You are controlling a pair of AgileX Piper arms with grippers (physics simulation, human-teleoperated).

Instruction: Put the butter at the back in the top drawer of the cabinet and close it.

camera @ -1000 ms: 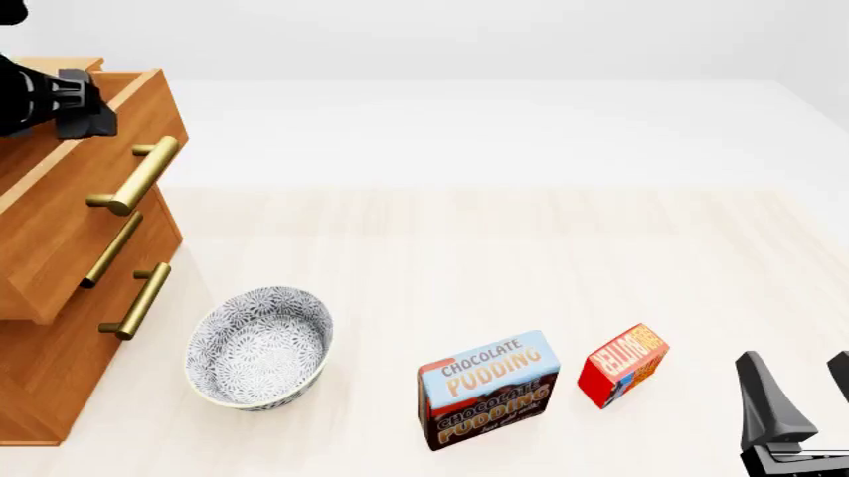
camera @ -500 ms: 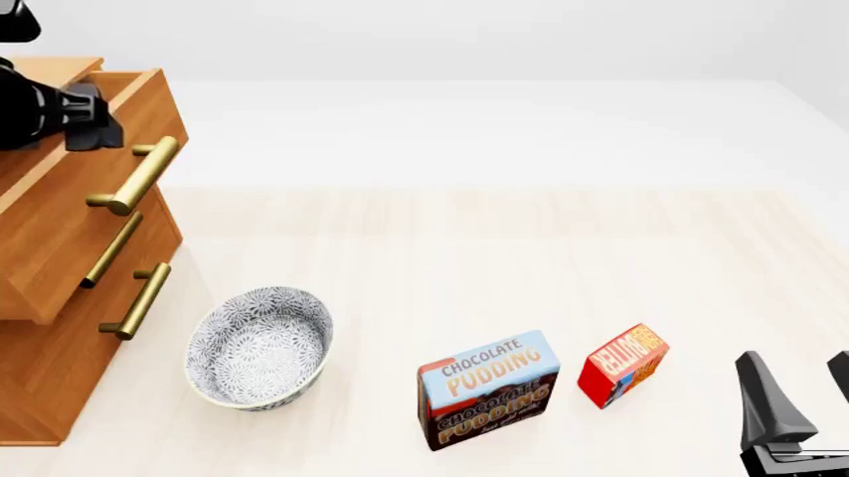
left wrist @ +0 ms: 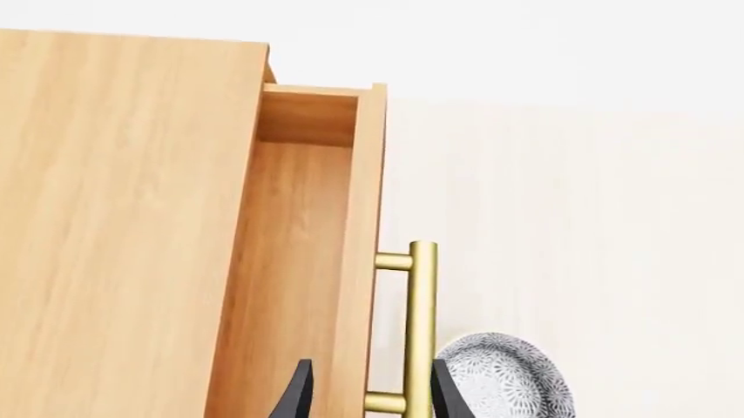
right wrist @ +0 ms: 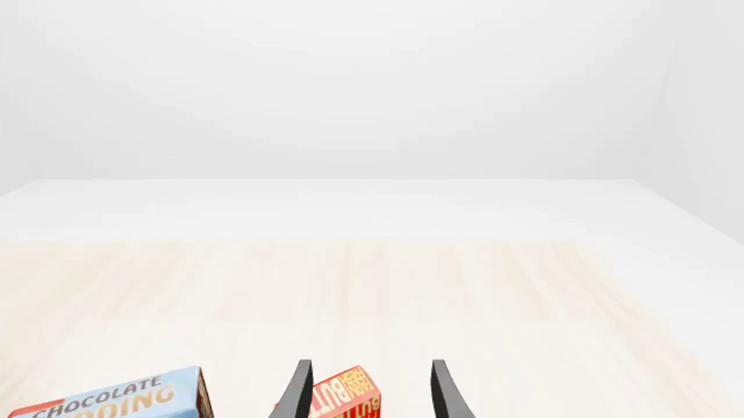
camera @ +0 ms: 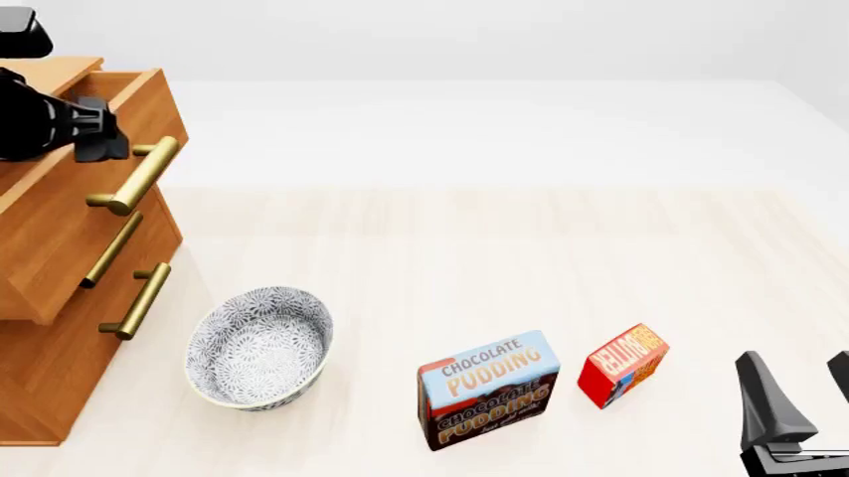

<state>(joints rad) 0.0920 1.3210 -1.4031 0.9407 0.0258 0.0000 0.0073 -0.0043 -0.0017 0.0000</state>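
In the front view we see the left gripper (camera: 117, 149) up at the top drawer (camera: 67, 214) of the cabinet (camera: 40, 368), which stands pulled out, while the butter (camera: 623, 364) lies on the table (camera: 531, 258) just beside the pudding box (camera: 487, 390), near the right gripper (camera: 802, 397) with its fingers apart. In the left wrist view our 2 fingers are spread, straddling the brass handle (left wrist: 419, 331) without touching it, with the bowl (left wrist: 506, 379) beyond. In the right wrist view the butter (right wrist: 347, 399) sits beyond the spread fingers (right wrist: 295, 392).
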